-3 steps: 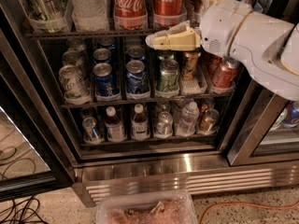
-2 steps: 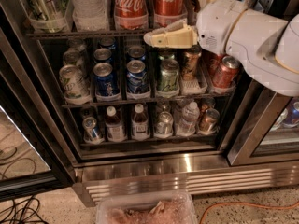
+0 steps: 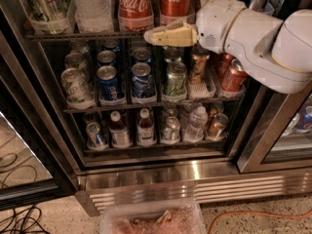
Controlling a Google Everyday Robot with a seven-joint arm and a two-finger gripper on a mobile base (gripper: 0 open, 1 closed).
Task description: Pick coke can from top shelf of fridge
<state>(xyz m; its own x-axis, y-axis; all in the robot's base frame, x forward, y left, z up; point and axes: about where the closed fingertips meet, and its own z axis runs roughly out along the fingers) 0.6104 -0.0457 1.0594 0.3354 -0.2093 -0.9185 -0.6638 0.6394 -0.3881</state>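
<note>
Hovering at the top shelf (image 3: 73, 34) just beneath the coke can (image 3: 135, 6), the gripper (image 3: 152, 36) seems placed to line up; it is released, not clenched

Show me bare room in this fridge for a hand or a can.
Bare: the front of the white lane tray on the middle shelf, between the green can and the red can. Top shelf is packed; the hand sits at its rail below the right coke can.
</note>
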